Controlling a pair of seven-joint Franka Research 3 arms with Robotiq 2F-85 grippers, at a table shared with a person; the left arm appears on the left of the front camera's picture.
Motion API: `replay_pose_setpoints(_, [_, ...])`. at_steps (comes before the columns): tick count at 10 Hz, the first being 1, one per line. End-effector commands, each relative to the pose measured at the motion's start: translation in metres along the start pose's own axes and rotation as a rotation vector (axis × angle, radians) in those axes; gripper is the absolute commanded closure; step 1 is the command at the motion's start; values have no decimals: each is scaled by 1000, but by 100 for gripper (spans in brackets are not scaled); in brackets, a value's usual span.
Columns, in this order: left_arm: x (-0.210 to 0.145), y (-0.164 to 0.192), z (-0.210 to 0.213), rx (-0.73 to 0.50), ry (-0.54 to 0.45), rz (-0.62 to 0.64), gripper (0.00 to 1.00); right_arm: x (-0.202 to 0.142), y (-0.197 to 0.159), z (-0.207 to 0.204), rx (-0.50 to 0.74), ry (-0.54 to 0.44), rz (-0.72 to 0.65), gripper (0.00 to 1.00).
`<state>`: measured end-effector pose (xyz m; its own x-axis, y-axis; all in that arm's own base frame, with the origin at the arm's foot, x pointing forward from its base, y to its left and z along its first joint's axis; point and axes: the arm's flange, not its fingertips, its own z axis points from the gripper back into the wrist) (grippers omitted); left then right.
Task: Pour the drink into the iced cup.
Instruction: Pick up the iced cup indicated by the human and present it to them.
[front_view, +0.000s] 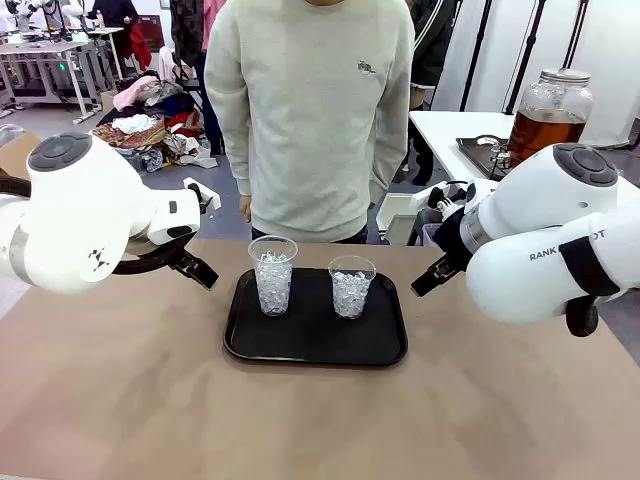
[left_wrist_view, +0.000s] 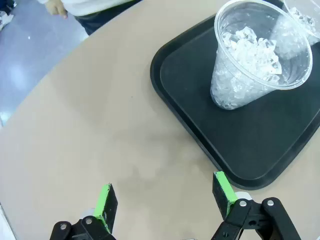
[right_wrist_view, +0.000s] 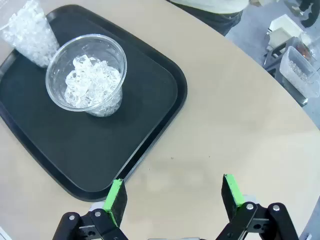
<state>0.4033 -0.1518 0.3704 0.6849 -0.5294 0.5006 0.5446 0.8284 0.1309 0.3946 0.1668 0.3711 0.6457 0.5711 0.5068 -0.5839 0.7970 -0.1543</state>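
Two clear plastic cups of ice stand on a black tray (front_view: 312, 354): a taller cup (front_view: 272, 275) on the left and a shorter cup (front_view: 351, 287) on the right. The drink (front_view: 545, 122), amber liquid in a lidded glass jar, stands on a white side table at the back right, far from both arms. My left gripper (front_view: 203, 273) hovers left of the tray, open and empty; in its wrist view (left_wrist_view: 165, 194) the taller cup (left_wrist_view: 257, 55) is ahead to the right. My right gripper (front_view: 430, 277) hovers right of the tray, open and empty (right_wrist_view: 173, 192), with the shorter cup (right_wrist_view: 86, 75) ahead to the left.
A person in a light sweatshirt (front_view: 310, 110) stands at the far edge of the table, hands down. Bare tan tabletop (front_view: 320, 430) stretches in front of the tray. Clear plastic boxes (right_wrist_view: 300, 65) sit beyond the table's far edge, right of the person.
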Motion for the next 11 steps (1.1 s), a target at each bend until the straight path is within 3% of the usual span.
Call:
replay_pose_setpoints(1, [0, 0, 0, 0, 0, 0, 0, 0, 0, 0, 0, 0, 0, 0])
replay_pose_setpoints(11, [0, 0, 0, 0, 0, 0, 0, 0, 0, 0, 0, 0, 0, 0])
